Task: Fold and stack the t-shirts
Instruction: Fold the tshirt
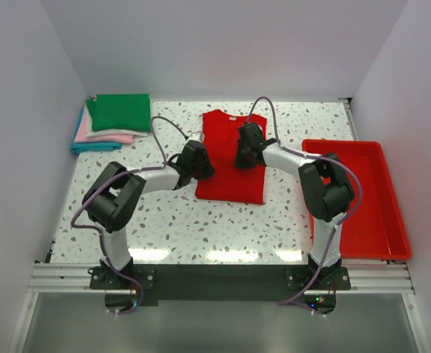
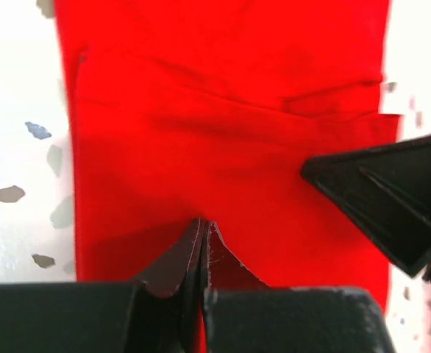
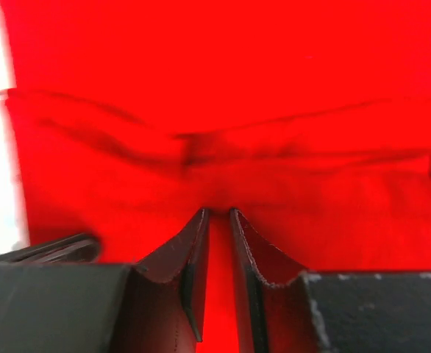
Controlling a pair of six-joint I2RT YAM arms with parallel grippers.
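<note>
1. Red t-shirt (image 1: 230,184) lies flat on the table (image 1: 179,220), centre of the workspace, collar toward the far edge. No sleeves stick out at the sides. The outline is a long narrow rectangle, and overlapping edges show in the left wrist view.
2. Stack of folded t-shirts (image 1: 116,121) sits at the far left corner, well apart from the red one. Green is on top, with pink, white and blue below.
3. Red tray (image 1: 370,191) is at the right and is not involved.
4. Left gripper (image 2: 203,224): jaws pressed together, tips down on the cloth near the shirt's left edge. A thin red sliver shows between the fingers. I cannot tell whether cloth is actually nipped.
5. Right gripper (image 3: 219,213): a narrow gap between the jaws, tips at a raised crease over the upper middle of the shirt. I cannot tell whether it is clamping cloth or merely close to it.
6. Progress, as a judgement: several shirts are done. On the red one the side folds look finished. The bottom is already folded up once; one more crosswise fold down to stack size remains, and then the carry onto the green shirt.
</note>
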